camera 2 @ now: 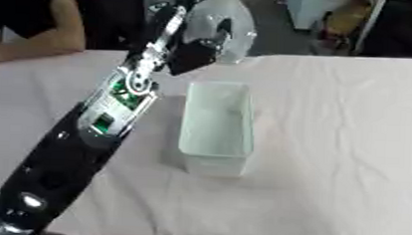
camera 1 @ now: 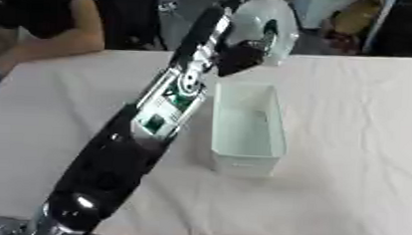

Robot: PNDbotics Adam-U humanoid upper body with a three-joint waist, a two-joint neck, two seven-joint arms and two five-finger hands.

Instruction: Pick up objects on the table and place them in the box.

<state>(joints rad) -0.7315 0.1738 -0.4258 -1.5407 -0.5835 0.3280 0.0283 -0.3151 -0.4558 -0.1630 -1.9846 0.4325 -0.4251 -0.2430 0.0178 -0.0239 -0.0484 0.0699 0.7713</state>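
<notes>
Your left arm (camera 1: 148, 132) runs long and diagonal from the bottom left corner up toward the far middle of the table (camera 1: 347, 145), and it crosses the left half of the view. Green circuit boards show through the open forearm casing.

At the end of that arm, your left hand (camera 1: 243, 54) sits raised near the far edge of the table, just past the far end of the box (camera 1: 244, 126). The dark fingers (camera 1: 267, 40) are curled round a pale, whitish rounded object (camera 1: 270, 15). What that object is you can't make out; it looks like a soft, light-coloured bag or rounded shell, and it bulges above and to the right of the hand. It is held up off the cloth, over the far rim of the table and not inside the box.

The box is a white, open rectangular tub standing upright on the white cloth, its long side running away from you, just to the right of your forearm. Its inside looks pale and bare from here.

A person's bare arm (camera 1: 60, 38) rests on the far left corner of the table, well apart from the box.

Your right hand shows in neither view.
</notes>
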